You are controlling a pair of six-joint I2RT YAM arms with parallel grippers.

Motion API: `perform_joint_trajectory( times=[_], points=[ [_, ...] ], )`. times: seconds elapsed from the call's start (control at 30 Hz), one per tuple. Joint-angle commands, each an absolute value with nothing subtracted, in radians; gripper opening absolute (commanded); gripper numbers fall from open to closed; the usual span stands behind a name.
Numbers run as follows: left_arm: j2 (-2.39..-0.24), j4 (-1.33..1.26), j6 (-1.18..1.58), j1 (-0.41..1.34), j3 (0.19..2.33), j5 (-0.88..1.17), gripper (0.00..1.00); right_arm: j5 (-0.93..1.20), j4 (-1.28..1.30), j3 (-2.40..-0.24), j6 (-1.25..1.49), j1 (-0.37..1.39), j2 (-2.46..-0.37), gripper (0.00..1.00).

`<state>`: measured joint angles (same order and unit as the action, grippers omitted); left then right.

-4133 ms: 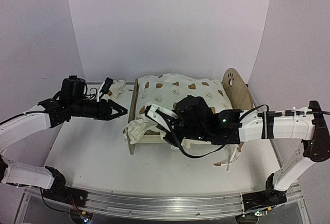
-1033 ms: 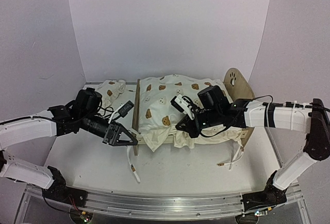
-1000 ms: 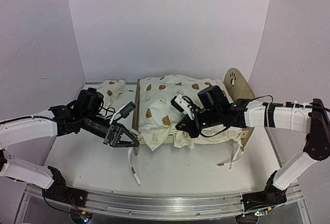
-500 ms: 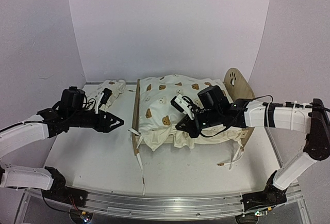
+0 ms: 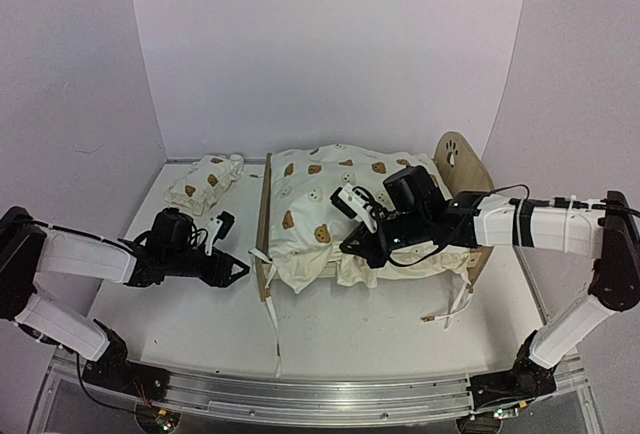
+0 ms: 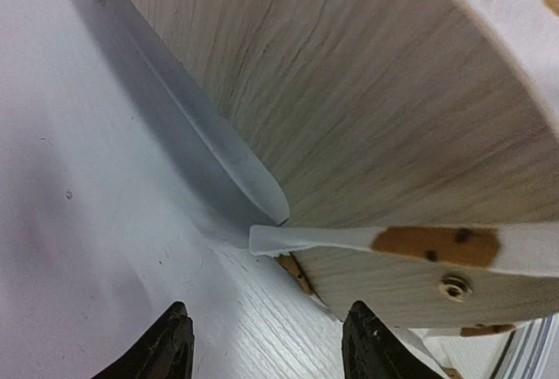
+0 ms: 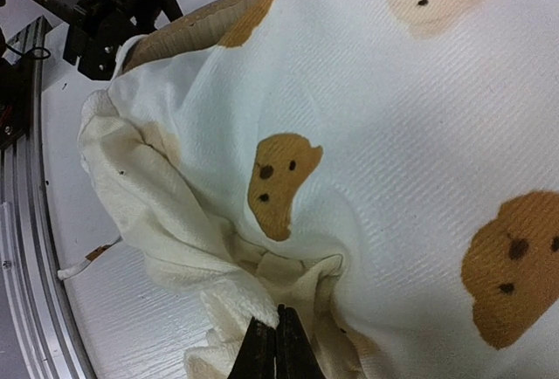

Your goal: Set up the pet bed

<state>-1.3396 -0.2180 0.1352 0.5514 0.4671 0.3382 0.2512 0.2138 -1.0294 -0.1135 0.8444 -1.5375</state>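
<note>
**Item 1. Pet bed** (image 5: 263,222): light plywood frame, standing at the middle of the table (image 5: 180,329). Its paw-cutout end board is on the right and its plain end board on the left. In the left wrist view the plain board (image 6: 349,117) fills the upper frame.

**Item 2. Cushion** (image 5: 335,194): cream with a bear print. It lies on the pet bed and spills over the bed's near side. A loose tie (image 5: 272,324) trails from the bed's near-left corner toward the table's front edge.

**Item 3. Pillow** (image 5: 205,182): matching print, on the table left of the pet bed and behind it, well apart from the bed.

**Item 4. Left end effector** (image 5: 238,273): low over the table, just left of the bed's plain board and not touching it. Its fingers (image 6: 173,348) stand apart with nothing between them.

**Item 5. Right end effector** (image 5: 352,247): over the bed's near side, at the cushion's ruffled edge (image 7: 218,248). Its fingers are pressed together. Their tips meet the cloth, possibly nipping a fold, though the view does not confirm it.
</note>
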Motion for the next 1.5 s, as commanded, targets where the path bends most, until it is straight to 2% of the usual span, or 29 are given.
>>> perform_joint_trajectory(
  times=[0.0,0.23,0.33,0.37,0.43,0.5,0.6,0.73,0.83,1.0,1.27,1.47],
  points=[
    [-1.429,-0.388,0.106,0.552,0.537,0.381,0.57,0.267,0.199,-1.078,-0.129,0.839,-1.51,0.0],
    [-1.517,-0.443,0.046,0.551,0.589,0.45,0.51,0.267,0.205,-1.069,-0.131,0.839,-1.5,0.0],
    [-1.541,-0.474,0.032,0.548,0.592,0.455,0.43,0.267,0.208,-1.071,-0.128,0.838,-1.494,0.0],
    [-1.546,-0.479,0.029,0.547,0.594,0.452,0.34,0.265,0.209,-1.071,-0.127,0.838,-1.491,0.0],
    [-1.543,-0.483,0.035,0.541,0.596,0.44,0.11,0.265,0.21,-1.073,-0.127,0.838,-1.488,0.0],
    [-1.489,-0.483,0.038,0.54,0.577,0.435,0.01,0.264,0.214,-1.077,-0.126,0.839,-1.488,0.0],
    [-1.349,-0.433,0.066,0.539,0.548,0.424,0.0,0.255,0.215,-1.073,-0.128,0.838,-1.487,0.0],
    [-1.15,-0.198,0.131,0.56,0.589,0.496,0.0,0.249,0.215,-1.071,-0.128,0.838,-1.492,0.0],
    [-1.078,-0.021,0.141,0.607,0.67,0.566,0.0,0.246,0.214,-1.065,-0.134,0.838,-1.49,0.0],
    [-1.08,0.13,0.154,0.63,0.813,0.707,0.0,0.247,0.211,-1.06,-0.134,0.839,-1.486,0.0],
    [-1.135,0.146,0.153,0.629,0.979,0.772,0.0,0.245,0.21,-1.053,-0.127,0.839,-1.474,0.0],
    [-1.205,0.142,0.122,0.629,1.022,0.768,0.0,0.242,0.21,-1.052,-0.124,0.839,-1.47,0.0]
  ],
)
